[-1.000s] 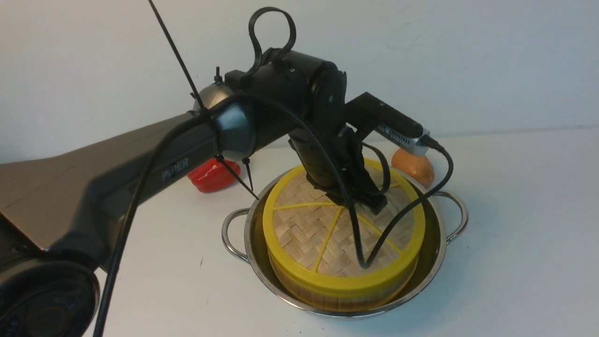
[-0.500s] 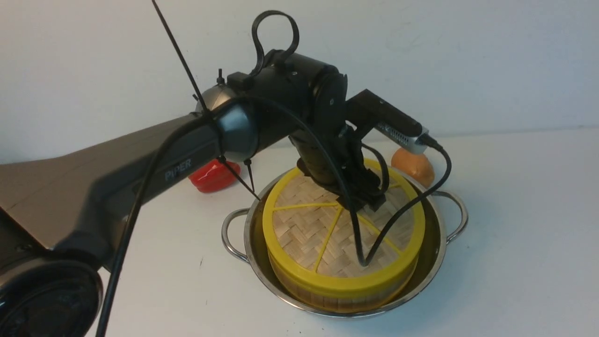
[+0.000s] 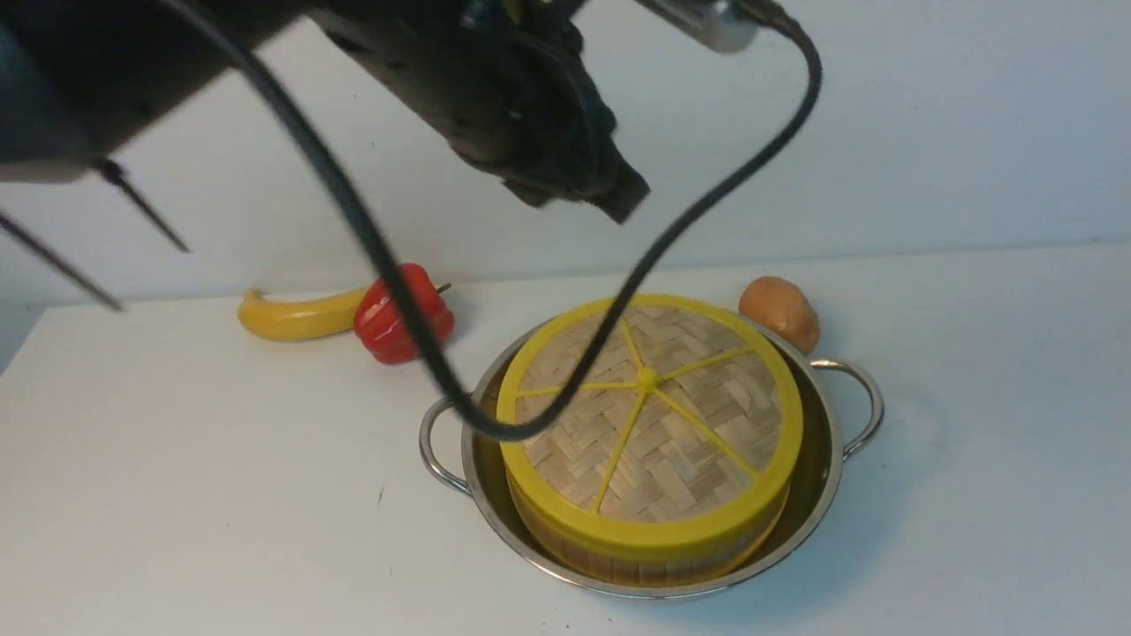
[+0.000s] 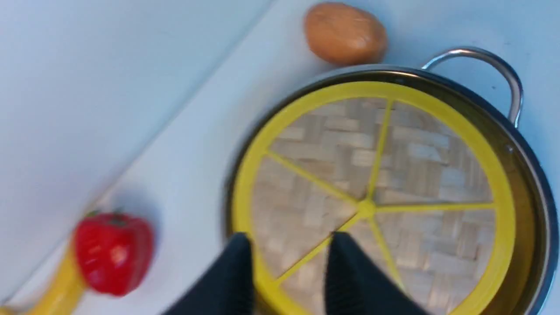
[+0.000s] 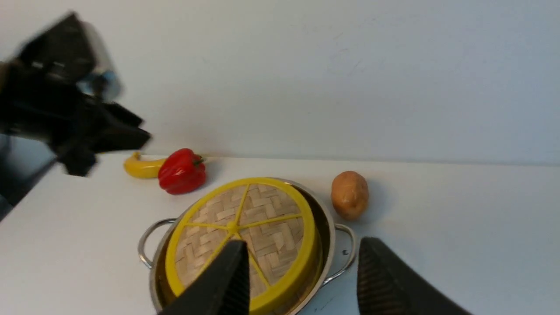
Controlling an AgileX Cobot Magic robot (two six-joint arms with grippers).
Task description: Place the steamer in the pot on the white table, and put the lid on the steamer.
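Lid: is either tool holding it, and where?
Nothing held. The lid lies on the steamer; left tool and right tool are empty, clear of it.

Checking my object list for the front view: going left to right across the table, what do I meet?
banana → red pepper → lid's centre knob → potato → pot's right handle
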